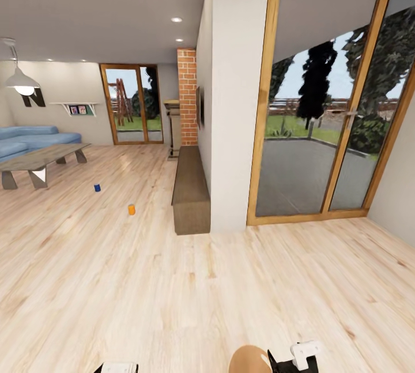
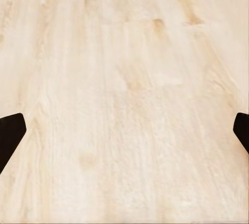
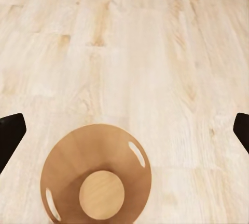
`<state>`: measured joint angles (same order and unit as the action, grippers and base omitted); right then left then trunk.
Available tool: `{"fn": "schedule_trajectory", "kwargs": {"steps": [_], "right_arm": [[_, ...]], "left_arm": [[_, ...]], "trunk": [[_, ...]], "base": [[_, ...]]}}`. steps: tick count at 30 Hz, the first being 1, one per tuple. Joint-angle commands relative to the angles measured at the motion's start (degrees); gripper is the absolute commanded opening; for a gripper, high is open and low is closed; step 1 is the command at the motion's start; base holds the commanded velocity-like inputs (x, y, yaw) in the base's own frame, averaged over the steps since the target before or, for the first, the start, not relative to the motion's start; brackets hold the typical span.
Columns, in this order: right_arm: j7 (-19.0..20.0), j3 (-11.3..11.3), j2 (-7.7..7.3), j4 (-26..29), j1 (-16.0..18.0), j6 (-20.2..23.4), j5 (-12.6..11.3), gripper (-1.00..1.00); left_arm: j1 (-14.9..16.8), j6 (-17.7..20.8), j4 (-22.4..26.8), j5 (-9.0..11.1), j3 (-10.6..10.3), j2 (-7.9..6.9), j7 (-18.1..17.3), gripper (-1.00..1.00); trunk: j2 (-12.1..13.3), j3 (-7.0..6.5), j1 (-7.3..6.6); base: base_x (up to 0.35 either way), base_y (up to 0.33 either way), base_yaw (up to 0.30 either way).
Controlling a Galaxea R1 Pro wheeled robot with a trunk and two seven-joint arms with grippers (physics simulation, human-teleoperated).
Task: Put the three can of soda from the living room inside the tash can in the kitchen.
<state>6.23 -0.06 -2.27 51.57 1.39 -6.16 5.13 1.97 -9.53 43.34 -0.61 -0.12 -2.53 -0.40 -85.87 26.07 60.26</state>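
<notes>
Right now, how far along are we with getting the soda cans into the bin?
Nothing looks binned yet: the round tan-brown-lined bin in the right wrist view looks empty. In hand: neither gripper holds a can; the left gripper is open over bare floor and the right gripper is open above the bin. Left: a dark blue can and an orange can stand on the wooden floor near the coffee table. No third can in sight.

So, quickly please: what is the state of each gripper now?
Left gripper: open, holding nothing.
Right gripper: open, above the tash can, not gripping it.

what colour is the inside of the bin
Tan-brown inside the small round tapered bin, clearest in the right wrist view.
</notes>
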Motion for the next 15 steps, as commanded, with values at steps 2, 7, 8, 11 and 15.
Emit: {"fn": "schedule_trajectory", "kwargs": {"steps": [2,7,8,11,15], "right_arm": [[-0.2,-0.1,0.08,-0.1,0.3,0.4,-0.1,1.0],[0.0,-0.2,0.23,-0.9,9.0,16.4,-0.4,1.0],[0.1,-0.2,0.27,-1.4,10.7,19.9,-0.4,1.0],[0.2,-0.2,0.34,-2.6,14.6,26.7,-0.6,1.0],[0.5,0.1,0.57,-4.9,25.4,38.4,-1.8,1.0]], "left_arm": [[0.0,0.0,-0.5,0.0,0.0,-0.01,0.0,1.0],[0.0,0.0,-1.1,-0.1,0.0,-0.02,0.0,1.0],[0.0,0.0,-1.1,-0.2,0.0,-0.02,0.0,1.0],[0.0,0.0,-1.2,-0.2,0.0,-0.02,0.0,1.0],[0.0,0.0,-1.2,-0.1,0.0,-0.02,0.0,1.0]], "trunk": [[-0.8,0.36,0.45],[-2.8,1.26,1.54],[-3.2,1.44,1.76],[-4.4,1.98,2.42],[-6.0,2.7,3.3]], "base": [[0.001,0.0,0.0],[0.0,0.0,0.0],[0.0,0.0,0.0],[0.0,0.0,0.0],[0.0,0.0,0.0]]}}
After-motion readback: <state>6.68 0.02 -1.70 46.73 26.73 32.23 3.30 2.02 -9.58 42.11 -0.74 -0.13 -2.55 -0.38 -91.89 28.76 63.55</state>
